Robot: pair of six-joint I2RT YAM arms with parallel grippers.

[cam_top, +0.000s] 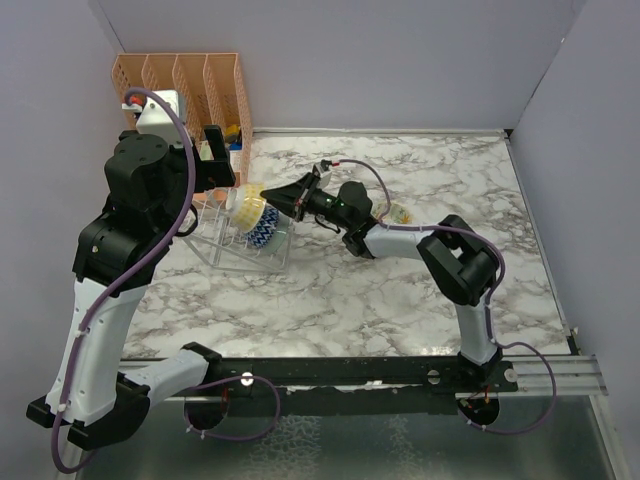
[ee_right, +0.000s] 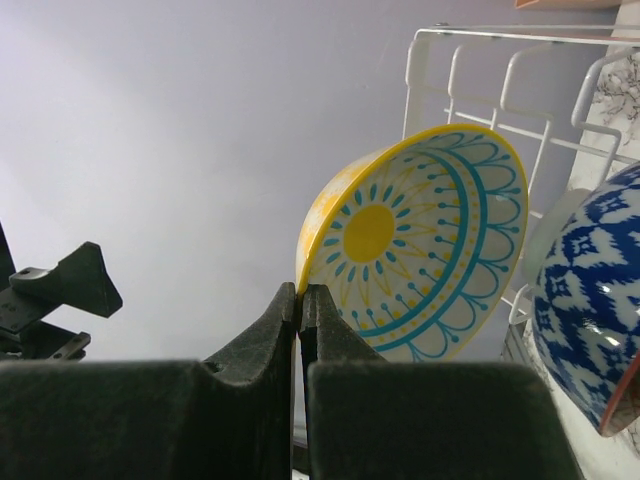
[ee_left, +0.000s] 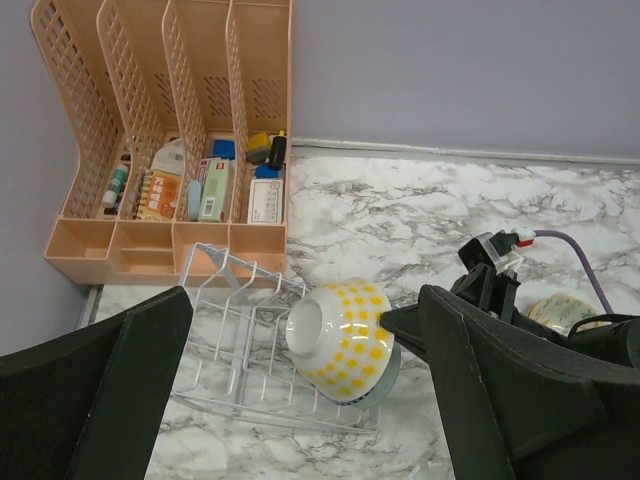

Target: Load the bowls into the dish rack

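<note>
The clear dish rack point(cam_top: 228, 248) stands at the table's left; it shows as white wire prongs in the left wrist view point(ee_left: 235, 340) and the right wrist view point(ee_right: 480, 70). My right gripper point(cam_top: 288, 197) is shut on the rim of a yellow-dotted bowl point(cam_top: 247, 207), holding it on edge over the rack. The bowl's outside shows in the left wrist view point(ee_left: 345, 340), its sun-patterned inside in the right wrist view point(ee_right: 420, 245), pinched at my right gripper point(ee_right: 300, 292). A blue-patterned bowl point(cam_top: 263, 230) point(ee_right: 590, 320) stands in the rack beside it. My left gripper point(ee_left: 305, 300) is open, empty, above the rack.
An orange slotted file organiser point(cam_top: 185, 85) point(ee_left: 170, 130) with small items stands behind the rack against the back wall. Another patterned bowl point(cam_top: 400, 212) point(ee_left: 560, 312) lies on the marble table point(cam_top: 400, 300) next to my right arm. Walls close in the left, back and right.
</note>
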